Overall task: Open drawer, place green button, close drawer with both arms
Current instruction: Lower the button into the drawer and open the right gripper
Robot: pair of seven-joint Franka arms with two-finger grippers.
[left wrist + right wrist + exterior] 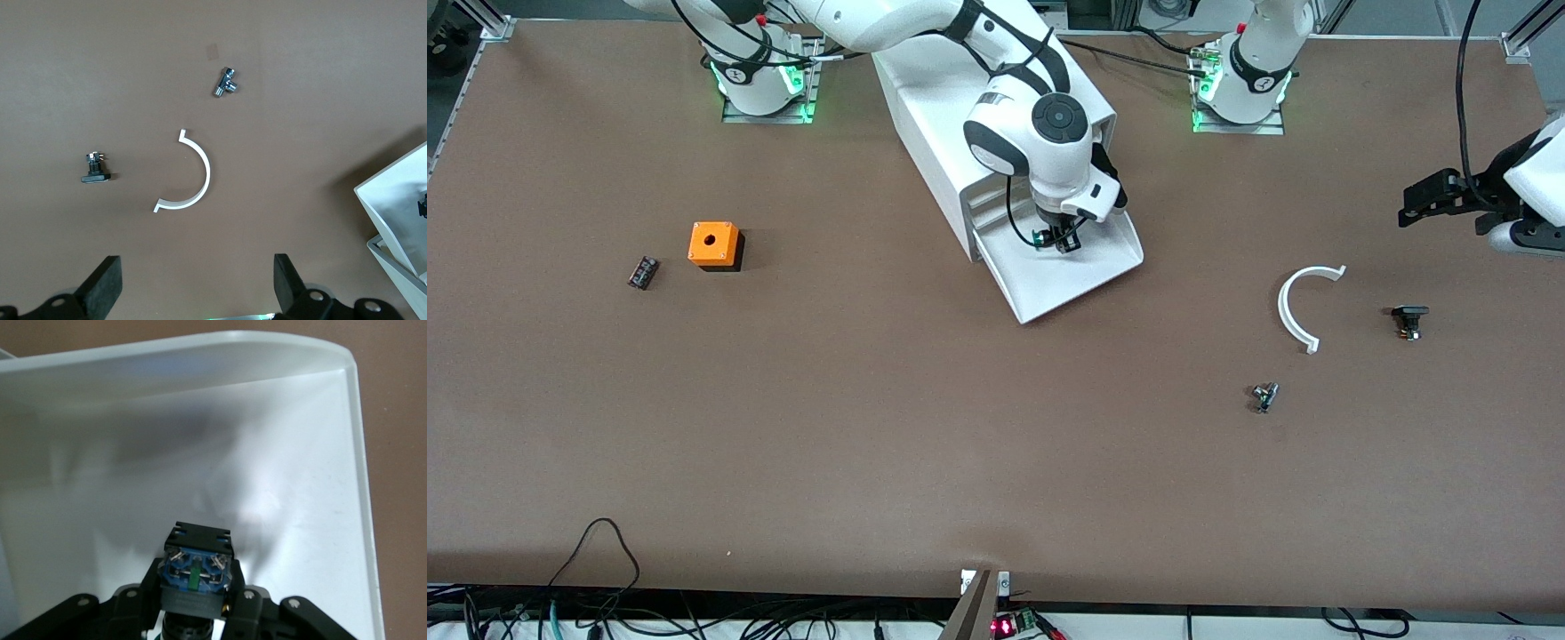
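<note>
The button (193, 570) is pinched in my right end effector (195, 603), hanging just over the floor of the pulled-out bottom drawer (1089, 276) of the white cabinet (934, 107), so it's inside the tray but I can't tell if it's touching down. My left end effector (193, 290) waits spread wide above the desk (871, 427) toward the left arm's end, over a white curved piece (197, 177), a small metal fitting (226, 82) and a black button part (95, 170).
</note>
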